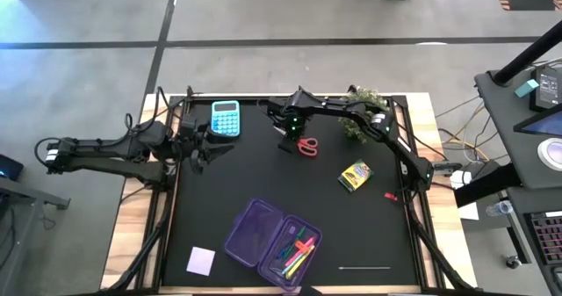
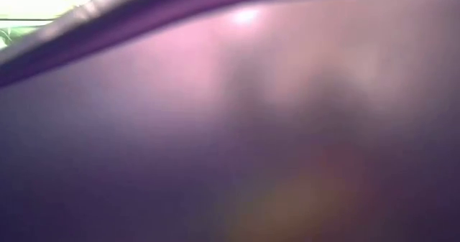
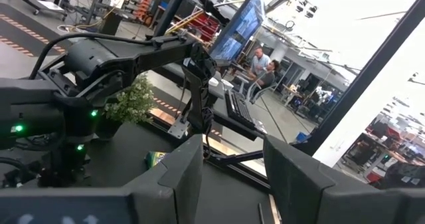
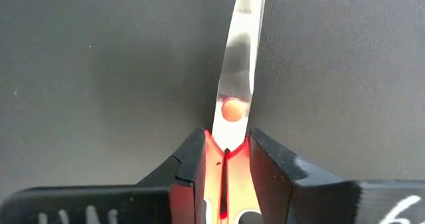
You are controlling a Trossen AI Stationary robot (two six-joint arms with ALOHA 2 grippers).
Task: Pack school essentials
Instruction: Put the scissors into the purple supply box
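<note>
Scissors (image 4: pixel 236 84) with red plastic handles and steel blades are what's being grabbed right now, sitting around 12 o'clock on the black table (image 1: pixel 263 182). Biggest thing around is the translucent purple plastic case (image 1: pixel 272 240), lying open at 6 o'clock with a few pens already in. The right gripper (image 4: pixel 226 159) is pinching the scissors just below the pivot, while the left gripper (image 3: pixel 234 177) waits spread at 9 o'clock. Next move, I'd guess: lift them and carry them to the case.

High view evenly lit, soft shadows. Low view blocked by purple case (image 2: pixel 230 127), fully out of focus, w/ glare spot near top. Left wrist view: bright ceiling blown out. Scissors (image 4: pixel 234 84) blade blurred, reflective.
</note>
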